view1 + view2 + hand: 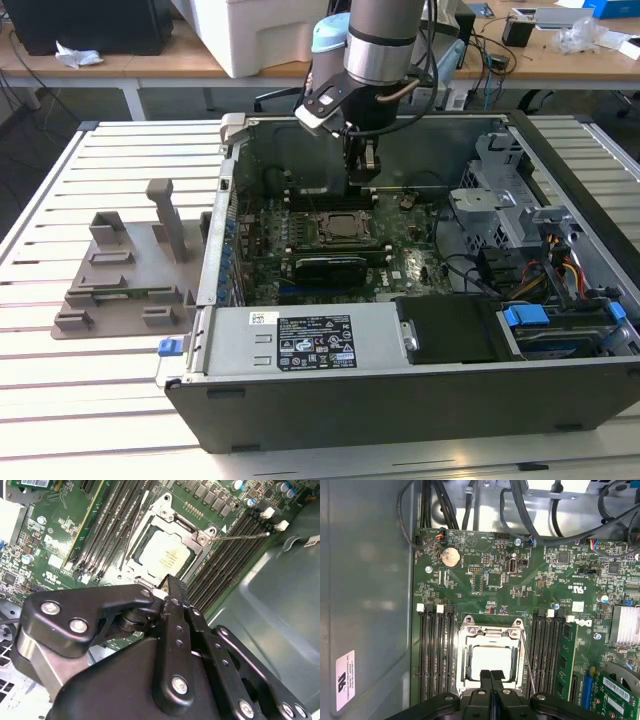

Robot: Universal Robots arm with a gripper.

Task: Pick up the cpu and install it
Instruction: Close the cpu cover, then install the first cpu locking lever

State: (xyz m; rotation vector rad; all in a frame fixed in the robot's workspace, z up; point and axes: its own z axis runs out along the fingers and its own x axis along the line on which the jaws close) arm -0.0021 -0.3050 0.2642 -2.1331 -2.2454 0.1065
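Closed, empty jaws hang from the upright arm (385,40) above the seated cpu (490,657).

In the first wrist view the gripper (491,675) hides one edge of the cpu (489,661). In the exterior view what lies in the socket (345,228) is too small to tell.

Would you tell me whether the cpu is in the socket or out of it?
In: the cpu lies flat inside the socket, framed by its metal bracket.
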